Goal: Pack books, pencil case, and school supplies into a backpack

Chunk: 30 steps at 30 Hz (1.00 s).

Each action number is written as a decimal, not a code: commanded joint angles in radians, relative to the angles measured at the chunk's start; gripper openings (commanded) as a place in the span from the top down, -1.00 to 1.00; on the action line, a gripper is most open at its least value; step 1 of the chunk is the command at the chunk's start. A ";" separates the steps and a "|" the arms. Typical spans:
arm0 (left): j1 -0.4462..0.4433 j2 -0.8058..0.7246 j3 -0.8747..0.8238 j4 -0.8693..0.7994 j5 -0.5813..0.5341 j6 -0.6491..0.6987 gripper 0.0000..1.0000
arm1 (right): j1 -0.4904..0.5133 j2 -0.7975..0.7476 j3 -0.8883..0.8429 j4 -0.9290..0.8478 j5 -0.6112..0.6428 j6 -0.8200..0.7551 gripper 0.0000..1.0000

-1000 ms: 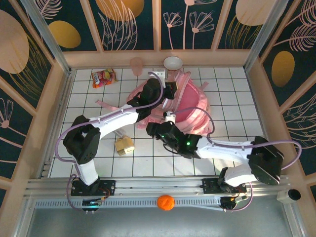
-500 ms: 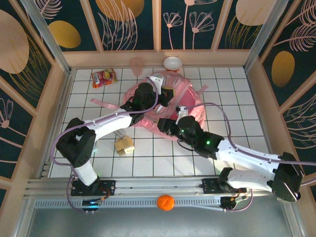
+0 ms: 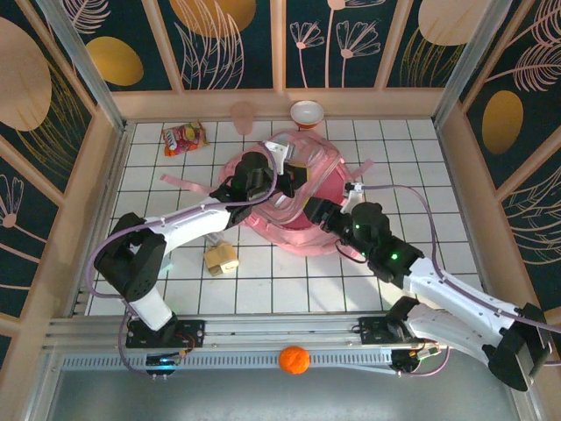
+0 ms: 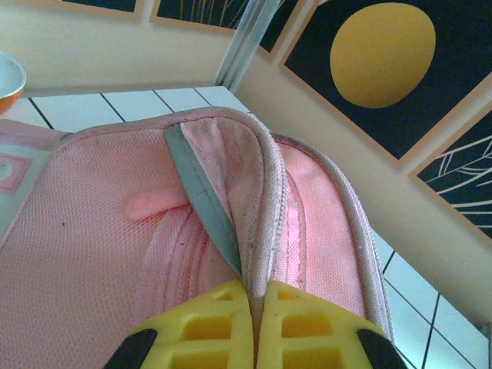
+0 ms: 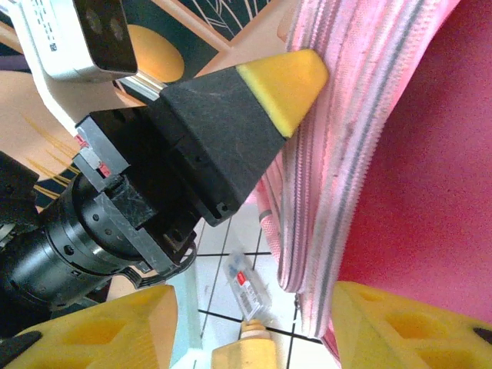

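Backpack (image 3: 289, 235) with mouth wide, zip rim in the pinch of left hand (image 4: 254, 307), right hand (image 3: 320, 213) spread alongside.

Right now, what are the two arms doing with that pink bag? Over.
Left gripper shut on backpack rim, holding it open. Right gripper open at the opening. Red packet and tan block on tiles, unpacked.

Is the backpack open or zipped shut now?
Open: the left gripper pinches the backpack by its zip rim; deep pink lining shows inside.
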State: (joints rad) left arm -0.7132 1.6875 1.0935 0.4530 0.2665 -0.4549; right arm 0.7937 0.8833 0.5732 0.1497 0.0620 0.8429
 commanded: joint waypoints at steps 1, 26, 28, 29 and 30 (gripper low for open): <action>0.003 -0.051 0.009 0.126 0.048 -0.040 1.00 | -0.004 -0.002 -0.049 0.040 -0.019 0.066 -0.13; 0.003 -0.062 0.027 0.150 0.173 -0.119 0.99 | -0.050 0.400 0.002 0.349 -0.090 0.054 0.51; 0.003 -0.083 0.006 0.122 0.131 -0.111 0.68 | -0.052 0.391 0.005 0.365 -0.090 0.043 0.73; 0.005 -0.098 -0.009 0.105 0.109 -0.101 0.43 | -0.054 0.380 0.007 0.365 -0.085 0.036 0.84; 0.007 -0.112 -0.023 0.091 0.099 -0.090 0.24 | -0.056 0.367 0.007 0.364 -0.083 0.029 0.91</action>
State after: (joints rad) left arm -0.6956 1.6726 1.0866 0.4679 0.3485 -0.5533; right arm 0.7647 1.2659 0.5556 0.4679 -0.0750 0.8894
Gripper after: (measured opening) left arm 0.320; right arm 0.084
